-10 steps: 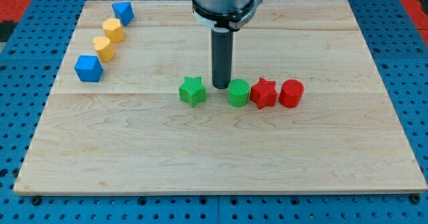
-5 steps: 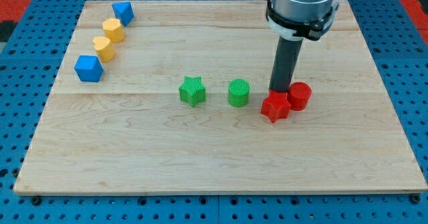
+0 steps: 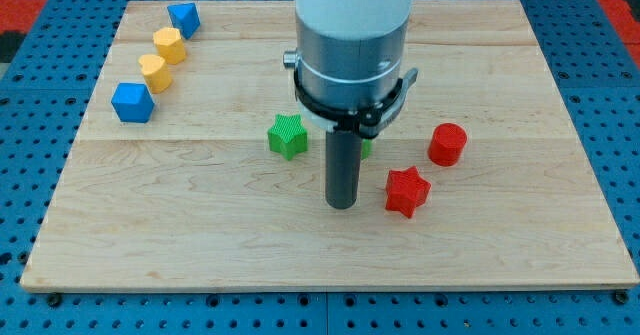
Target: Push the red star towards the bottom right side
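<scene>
Red star (image 3: 407,191) pushed down, my tip (image 3: 342,206) left

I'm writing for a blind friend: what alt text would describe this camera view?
My tip rests on a wooden board, just to the view's left of the red star, not touching it. A red cylinder sits above and right of the star, a green star left of the rod, and two blue and two yellow blocks at the top left.
</scene>
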